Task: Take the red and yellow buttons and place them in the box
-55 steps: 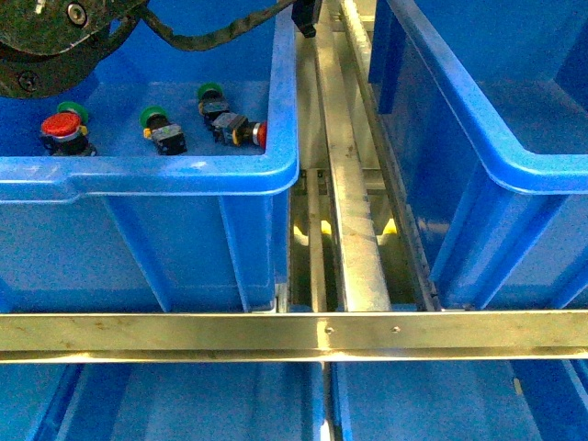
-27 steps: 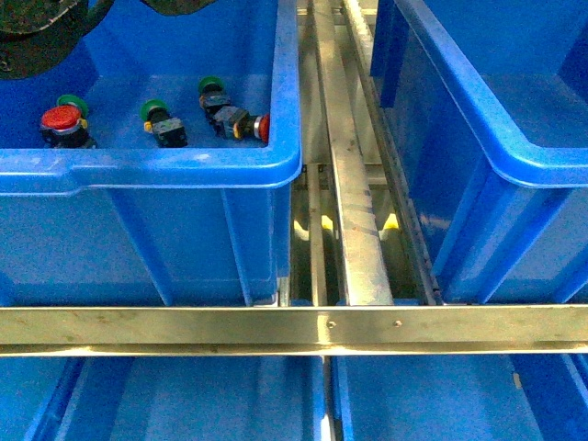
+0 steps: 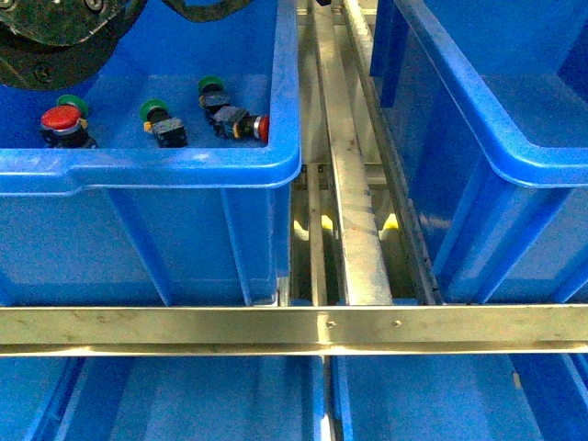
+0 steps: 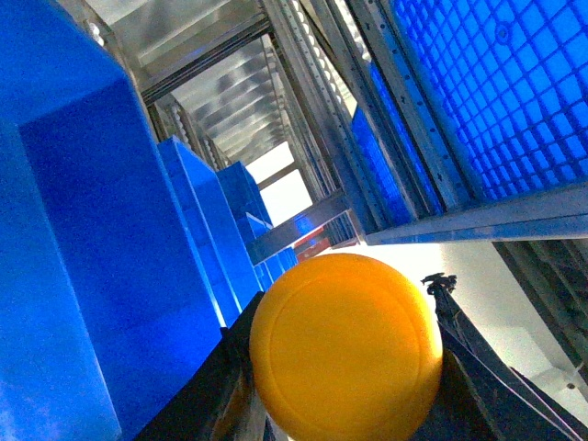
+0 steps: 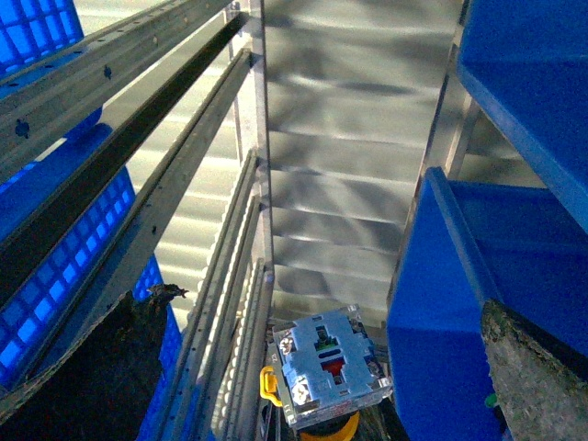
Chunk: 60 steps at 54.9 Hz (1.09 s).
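My left gripper (image 4: 344,367) is shut on the yellow button (image 4: 344,344). Its round domed cap fills the gap between the dark fingers (image 4: 197,395). In the front view only a dark part of the left arm (image 3: 55,37) shows, above the left blue box (image 3: 184,170). Inside that box one red button (image 3: 62,119) stands upright at the left. Another red button (image 3: 260,129) lies on its side against the right wall. My right gripper (image 5: 326,303) is open and grips nothing. Beyond its fingers (image 5: 92,367) hangs a switch body (image 5: 329,367) with a yellow rim.
Two green-capped switches (image 3: 158,119) (image 3: 211,92) lie between the red ones. A second blue box (image 3: 514,156) stands at the right. Metal rails (image 3: 354,211) run between the boxes, and a metal crossbar (image 3: 294,331) spans the front. More blue bins sit below it.
The left arm and its cable have moved to the right in the front view. The buttons in the left box have not moved.
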### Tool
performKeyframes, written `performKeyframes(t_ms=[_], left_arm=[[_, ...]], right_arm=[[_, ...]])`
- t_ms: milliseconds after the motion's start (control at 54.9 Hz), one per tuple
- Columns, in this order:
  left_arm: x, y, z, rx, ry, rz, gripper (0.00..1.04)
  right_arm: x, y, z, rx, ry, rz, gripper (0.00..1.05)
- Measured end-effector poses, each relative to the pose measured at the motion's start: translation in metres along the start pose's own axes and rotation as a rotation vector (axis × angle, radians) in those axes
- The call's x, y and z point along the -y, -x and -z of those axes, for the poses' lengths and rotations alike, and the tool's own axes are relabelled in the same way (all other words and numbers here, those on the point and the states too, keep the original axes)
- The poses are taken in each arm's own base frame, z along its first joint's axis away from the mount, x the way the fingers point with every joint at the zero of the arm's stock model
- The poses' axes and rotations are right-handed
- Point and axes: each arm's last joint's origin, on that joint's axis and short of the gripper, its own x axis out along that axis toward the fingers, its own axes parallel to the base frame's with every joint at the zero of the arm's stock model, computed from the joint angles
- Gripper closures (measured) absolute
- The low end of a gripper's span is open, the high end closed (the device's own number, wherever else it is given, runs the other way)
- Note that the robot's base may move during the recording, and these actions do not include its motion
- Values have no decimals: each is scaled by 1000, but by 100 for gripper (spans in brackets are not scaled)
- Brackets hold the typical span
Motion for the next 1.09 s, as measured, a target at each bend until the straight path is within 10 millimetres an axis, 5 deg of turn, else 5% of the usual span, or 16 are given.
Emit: performKeyframes(t_ms=[820, 1094], left_arm=[[-13, -16, 17, -30, 37, -5, 73], [-13, -19, 15, -27, 42, -7, 74]], right_arm=[[-2, -9, 8, -10, -31, -22, 6], [1, -10, 6, -1, -24, 5, 50]])
